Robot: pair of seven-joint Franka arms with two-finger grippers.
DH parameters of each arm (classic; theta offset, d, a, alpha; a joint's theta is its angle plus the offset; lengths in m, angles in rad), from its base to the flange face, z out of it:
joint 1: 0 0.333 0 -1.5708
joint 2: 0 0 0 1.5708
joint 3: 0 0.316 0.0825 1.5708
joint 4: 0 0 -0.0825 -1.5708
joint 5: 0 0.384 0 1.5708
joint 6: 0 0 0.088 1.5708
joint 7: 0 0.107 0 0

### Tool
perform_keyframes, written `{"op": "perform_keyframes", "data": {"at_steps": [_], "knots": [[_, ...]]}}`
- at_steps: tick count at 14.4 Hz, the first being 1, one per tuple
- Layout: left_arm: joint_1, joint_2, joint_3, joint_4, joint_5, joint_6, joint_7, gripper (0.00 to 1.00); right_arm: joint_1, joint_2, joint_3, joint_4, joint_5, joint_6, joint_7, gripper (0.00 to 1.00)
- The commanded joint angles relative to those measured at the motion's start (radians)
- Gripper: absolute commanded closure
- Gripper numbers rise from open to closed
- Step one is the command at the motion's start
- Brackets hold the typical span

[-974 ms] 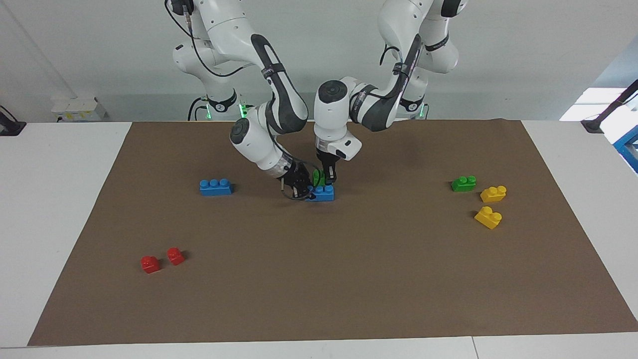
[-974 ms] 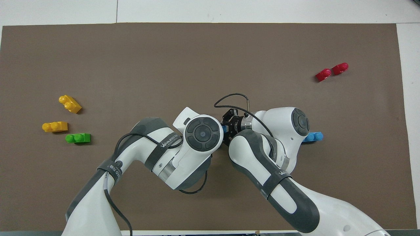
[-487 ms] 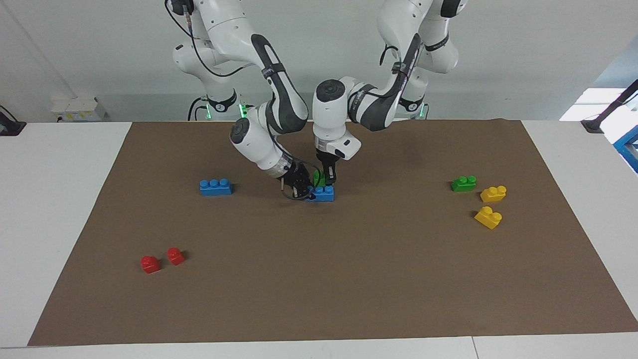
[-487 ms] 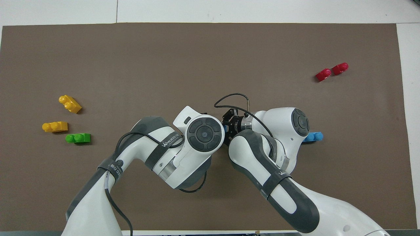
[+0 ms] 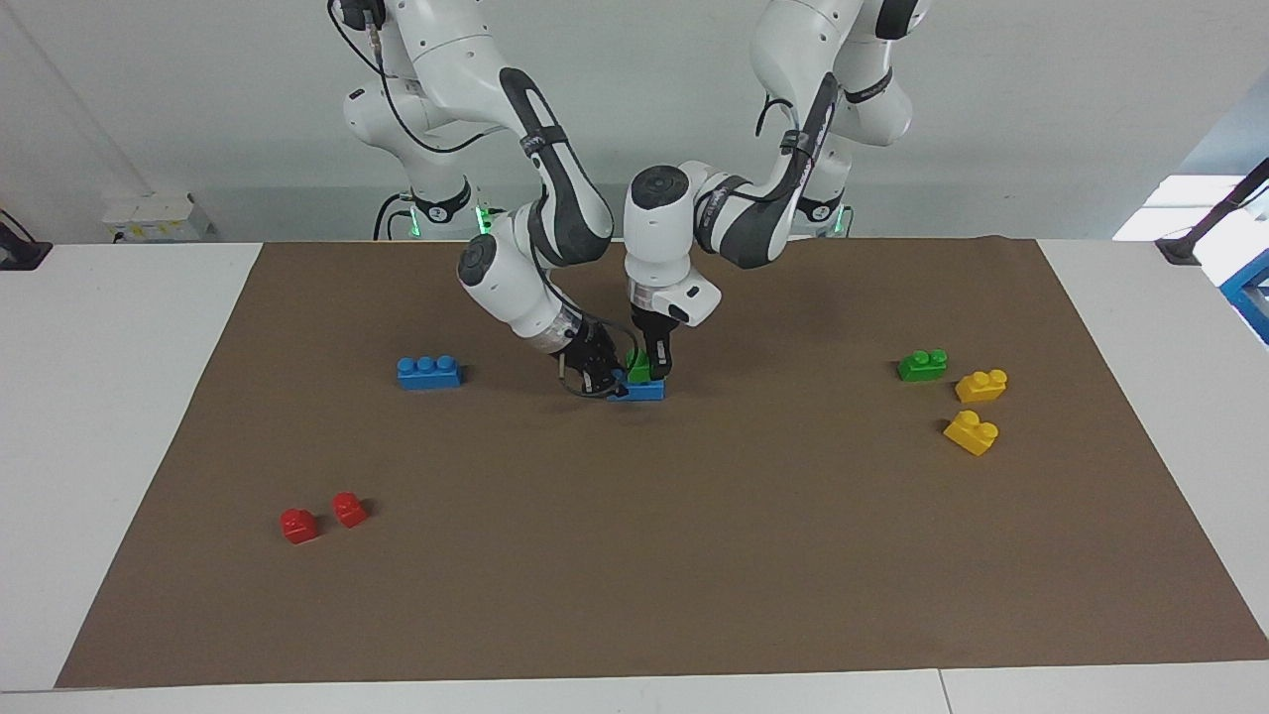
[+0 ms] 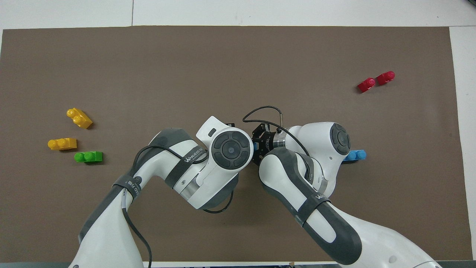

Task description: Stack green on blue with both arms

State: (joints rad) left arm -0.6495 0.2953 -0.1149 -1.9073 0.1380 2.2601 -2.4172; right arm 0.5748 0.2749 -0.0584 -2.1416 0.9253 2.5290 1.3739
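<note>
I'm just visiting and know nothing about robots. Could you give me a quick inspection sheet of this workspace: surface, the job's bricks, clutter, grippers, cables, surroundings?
Surface: brown mat on a white table.
Job's things: green brick sits on blue brick mid-mat; spare blue brick toward the right arm's end; spare green brick toward the left arm's end.
Clutter: two yellow bricks beside the spare green; two red bricks farthest from the robots.
Grippers: left gripper shut on the green brick; right gripper shut on the blue brick's end.
Cables: black cable loops at the right wrist.
Surroundings: white wall.
</note>
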Motion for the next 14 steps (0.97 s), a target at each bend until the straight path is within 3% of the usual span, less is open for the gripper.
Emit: {"op": "perform_keyframes", "data": {"at_steps": [1,5,6,7,8,9,11,12,14], "knots": [[-0.012,0.054,0.006,0.014,0.029,0.029,-0.025,1.0,0.002,0.0,-0.001,-0.021,0.027,0.028,-0.015,1.0],[-0.005,0.054,0.008,0.016,0.045,0.021,-0.016,1.0,0.002,0.0,-0.001,-0.021,0.027,0.027,-0.013,1.0],[-0.002,0.054,0.006,0.019,0.049,0.015,-0.013,0.84,0.002,0.0,-0.001,-0.021,0.027,0.027,-0.012,1.0],[-0.004,0.05,0.006,0.019,0.049,0.015,-0.005,0.33,0.002,0.0,-0.001,-0.021,0.027,0.027,-0.012,1.0],[-0.002,0.036,0.006,0.019,0.048,0.009,0.01,0.0,0.002,0.0,-0.001,-0.021,0.027,0.027,-0.01,1.0],[-0.002,0.016,0.007,0.019,0.048,-0.001,0.026,0.0,0.0,0.0,-0.001,-0.02,0.027,0.025,-0.01,1.0],[0.013,-0.024,0.008,0.014,0.048,-0.037,0.067,0.0,-0.001,0.0,-0.001,-0.015,0.027,0.021,0.001,0.62],[0.028,-0.047,0.003,0.007,0.045,-0.054,0.094,0.0,-0.001,0.001,-0.001,-0.015,0.027,0.021,0.001,0.22],[0.04,-0.093,0.003,0.007,0.037,-0.102,0.137,0.0,-0.009,0.001,-0.001,-0.011,0.027,0.013,0.002,0.15]]}}
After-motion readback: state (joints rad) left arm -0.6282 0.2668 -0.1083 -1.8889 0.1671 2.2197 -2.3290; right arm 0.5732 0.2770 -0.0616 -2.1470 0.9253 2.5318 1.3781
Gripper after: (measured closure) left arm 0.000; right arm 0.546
